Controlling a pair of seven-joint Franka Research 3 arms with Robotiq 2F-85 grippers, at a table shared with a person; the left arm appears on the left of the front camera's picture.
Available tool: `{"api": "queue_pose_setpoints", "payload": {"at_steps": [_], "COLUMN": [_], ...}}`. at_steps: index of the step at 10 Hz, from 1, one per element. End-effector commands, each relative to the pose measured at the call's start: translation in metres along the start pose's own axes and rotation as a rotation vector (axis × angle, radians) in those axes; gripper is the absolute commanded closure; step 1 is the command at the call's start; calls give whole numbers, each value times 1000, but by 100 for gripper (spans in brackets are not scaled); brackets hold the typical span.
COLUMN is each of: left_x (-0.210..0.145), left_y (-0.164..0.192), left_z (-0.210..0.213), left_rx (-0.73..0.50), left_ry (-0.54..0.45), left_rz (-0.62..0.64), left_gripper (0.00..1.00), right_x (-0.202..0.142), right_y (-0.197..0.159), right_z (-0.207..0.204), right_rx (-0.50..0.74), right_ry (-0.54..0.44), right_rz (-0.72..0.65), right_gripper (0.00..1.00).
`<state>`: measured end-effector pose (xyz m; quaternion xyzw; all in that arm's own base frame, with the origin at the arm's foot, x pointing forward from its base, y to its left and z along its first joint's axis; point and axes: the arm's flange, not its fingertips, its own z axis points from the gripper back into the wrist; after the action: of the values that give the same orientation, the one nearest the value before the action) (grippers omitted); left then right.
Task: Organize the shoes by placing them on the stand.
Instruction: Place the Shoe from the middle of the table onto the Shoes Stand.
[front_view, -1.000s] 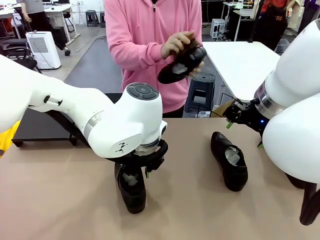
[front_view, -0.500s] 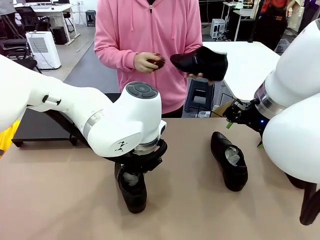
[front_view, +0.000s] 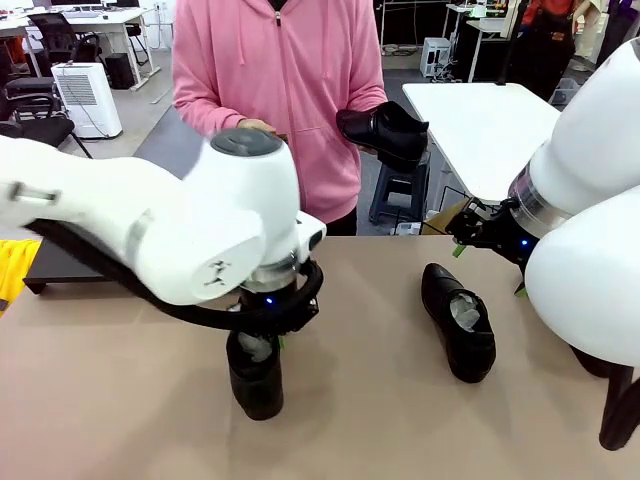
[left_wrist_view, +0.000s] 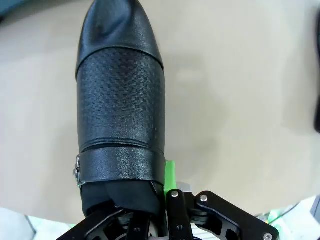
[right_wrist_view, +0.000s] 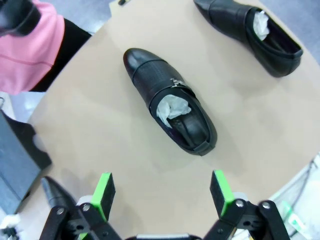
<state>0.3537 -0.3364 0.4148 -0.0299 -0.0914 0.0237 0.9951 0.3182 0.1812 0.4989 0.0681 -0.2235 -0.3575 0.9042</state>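
No shoe sat on the visible part of the stand (front_view: 70, 255), the black platform beyond the table's far left side, so the task looked barely begun. One black dress shoe (front_view: 255, 378) was in the left gripper (left_wrist_view: 124, 172). Its jaws were closed on the front of the collar, with a green pad (left_wrist_view: 170, 170) against the collar's outer side. Whether the sole rested on the table (front_view: 120, 400) or was just clear of it could not be told. A second shoe (front_view: 458, 322), stuffed with white paper, lay on the table's middle right. A third shoe (right_wrist_view: 255, 32) lay farther along, and the person across the table held a fourth shoe (front_view: 385, 130) in hand. The left arm bent low over the table, its wrist pointing straight down onto the gripped shoe. The right gripper (right_wrist_view: 161, 192) hung above the second shoe, angled down at it, jaws spread wide and empty, well apart from it.
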Motion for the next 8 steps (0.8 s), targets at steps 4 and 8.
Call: {"api": "queue_pose_setpoints", "payload": {"at_steps": [4,8], "left_x": [9,18], "left_y": [132,163], "left_z": [133,162], "left_rx": [-4,18], "left_ry": [-364,-368], "left_rz": [-233,-270], "left_gripper": [100,100], "right_x": [2,2], "right_y": [1,1], "right_z": [-1,-1], "right_rx": [4,4], "right_ry": [9,9], "right_rz": [9,9], "right_gripper": [0,0]}}
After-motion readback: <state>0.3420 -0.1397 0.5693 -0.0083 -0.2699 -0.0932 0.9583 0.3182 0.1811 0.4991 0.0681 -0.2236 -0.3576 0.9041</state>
